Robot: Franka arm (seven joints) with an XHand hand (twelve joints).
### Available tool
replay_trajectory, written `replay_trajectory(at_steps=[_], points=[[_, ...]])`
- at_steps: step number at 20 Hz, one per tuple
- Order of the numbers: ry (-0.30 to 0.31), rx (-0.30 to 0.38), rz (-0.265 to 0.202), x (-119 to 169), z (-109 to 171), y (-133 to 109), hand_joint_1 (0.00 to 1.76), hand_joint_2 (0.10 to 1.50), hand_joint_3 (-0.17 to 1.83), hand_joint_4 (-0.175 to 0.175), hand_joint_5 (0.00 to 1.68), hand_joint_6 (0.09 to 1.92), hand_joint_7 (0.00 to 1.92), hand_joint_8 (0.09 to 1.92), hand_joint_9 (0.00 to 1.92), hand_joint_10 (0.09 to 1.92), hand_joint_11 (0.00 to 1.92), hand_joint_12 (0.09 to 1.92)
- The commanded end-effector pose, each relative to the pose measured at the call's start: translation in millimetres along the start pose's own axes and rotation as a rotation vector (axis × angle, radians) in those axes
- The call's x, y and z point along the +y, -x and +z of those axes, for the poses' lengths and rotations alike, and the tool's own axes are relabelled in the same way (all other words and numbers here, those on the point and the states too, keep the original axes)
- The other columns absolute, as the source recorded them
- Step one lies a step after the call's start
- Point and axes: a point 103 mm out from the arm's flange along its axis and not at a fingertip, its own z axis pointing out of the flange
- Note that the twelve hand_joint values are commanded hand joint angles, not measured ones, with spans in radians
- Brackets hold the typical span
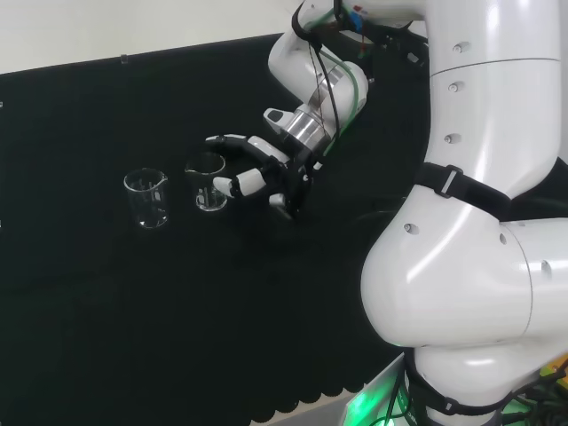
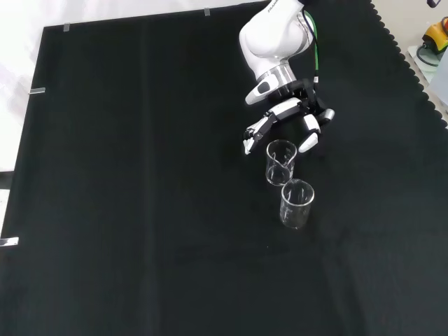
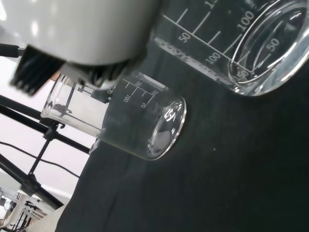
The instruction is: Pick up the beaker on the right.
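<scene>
Upright on the black-clothed desk (image 1: 106, 302) stand two clear glass beakers, side by side in the head view. At the right-hand beaker (image 1: 208, 182), the robot hand (image 1: 266, 173) has its fingers spread and relaxed on either side of the glass, grasping nothing. To its left stands the other beaker (image 1: 147, 197).

Glossy white robot arm (image 1: 479, 248), bulbous rounded links, small dark screw recesses dotted along upper link. Black strap with white buckle across link in head view. Silver metal collar at wrist. Green and black cables run along forearm link; red-blue connector near top. Black-and-white hand (image 1: 266, 173) (image 2: 290, 115): black frame, white finger shells and tips. Green glow at base.
</scene>
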Motion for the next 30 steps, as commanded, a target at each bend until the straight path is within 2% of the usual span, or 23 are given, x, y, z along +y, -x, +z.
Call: replay_trajectory(at_steps=[1,10,30], points=[[-0.032,0.009,-0.016,6,9,-5,0.98,0.25,1.16,-0.079,0.38,0.18,0.23,0.69,0.28,0.67,0.0,1.21],[-0.057,0.007,-0.02,12,19,-7,0.98,0.25,1.16,-0.079,0.37,0.17,0.25,0.69,0.29,0.67,0.0,1.22],[-0.072,0.029,-0.019,18,33,-5,0.99,0.25,1.14,-0.076,0.42,0.22,0.31,0.68,0.35,0.65,0.0,1.25]])
